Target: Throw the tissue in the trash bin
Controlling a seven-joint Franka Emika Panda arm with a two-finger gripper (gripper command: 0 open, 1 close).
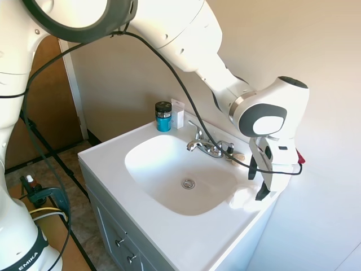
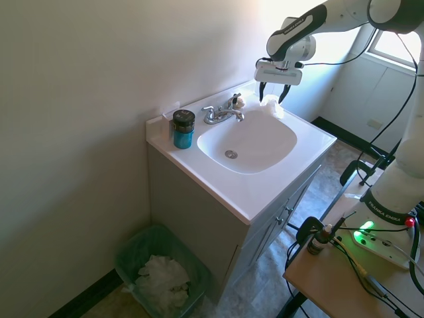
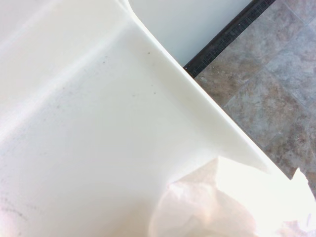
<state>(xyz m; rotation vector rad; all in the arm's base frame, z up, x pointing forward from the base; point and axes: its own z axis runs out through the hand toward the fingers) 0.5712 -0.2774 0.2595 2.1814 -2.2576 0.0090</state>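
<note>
A bathroom vanity with a white counter (image 2: 265,192) and an oval sink (image 2: 248,140), seen from 2 sides. Nearest, on the floor beside the cabinet, a green bin (image 2: 142,248) holds crumpled white paper. On the counter's back edge stand a teal jar (image 2: 183,129) with a black lid and a chrome faucet (image 2: 222,112). Farthest, at the counter's far corner past the faucet, lies the tissue (image 2: 271,106), and the gripper (image 2: 276,93) hangs directly over it. Its 2 fingers are spread wide apart, one to each side of the wad, with nothing held. The risks from here: the tissue sits close to the counter's edge and to the sink's rim, so a pinch that lands off-centre might catch only a loose flap, letting the wad tear free or be nudged off the corner or into the basin. The bin is well apart, low on the other side of the vanity, so a weak hold might drop it on the way. The tissue is a limp, wrinkled white wad (image 3: 232,202), nearly the counter's colour, its folds faintly pinkish in the wrist view.
</note>
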